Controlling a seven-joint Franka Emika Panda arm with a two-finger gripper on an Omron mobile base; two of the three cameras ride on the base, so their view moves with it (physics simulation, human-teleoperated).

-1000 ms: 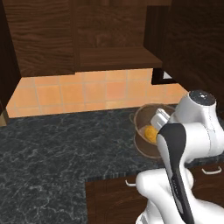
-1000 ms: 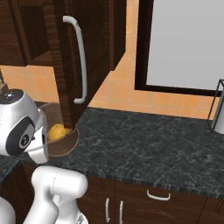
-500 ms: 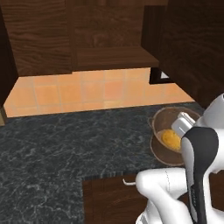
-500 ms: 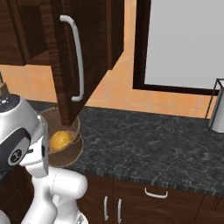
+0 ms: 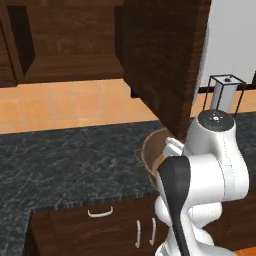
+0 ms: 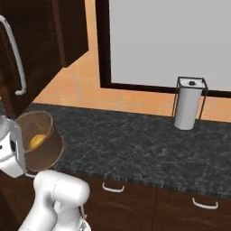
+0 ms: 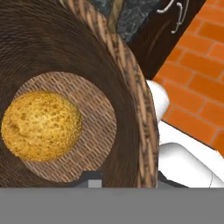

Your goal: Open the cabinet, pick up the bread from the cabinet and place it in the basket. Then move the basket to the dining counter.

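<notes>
The bread [image 7: 40, 126] lies on the woven floor of the basket [image 7: 131, 83], a round golden bun a little off centre, so the first half of the job looks done; the cabinet [image 5: 162, 60] hangs open overhead, its door swung out above the black speckled counter [image 6: 131, 144], the long silver handle [image 6: 16, 63] showing in the right base view; the step in hand, as I judge it, is carrying the basket off toward the dining counter, which I cannot see from here. The basket appears lifted and tipped at the counter's front edge, close against the white arm [image 5: 212, 160]; in the right base view the bun [image 6: 37, 141] glows yellow inside it. The gripper [image 7: 124, 177] sits at the basket's rim, one dark tip just inside the wall and the other outside, so the jaws seem to be closed on the basket's rim, though the pinch itself is mostly hidden at the bottom of the hand view. Next, I'd say, the base must turn and drive away from this wall while the arm keeps the basket level enough that the bun does not roll out. A white paper towel roll in a wire stand [image 6: 189, 103] stands farther along the counter, well apart; I can read no brand, label or writing anywhere.
</notes>
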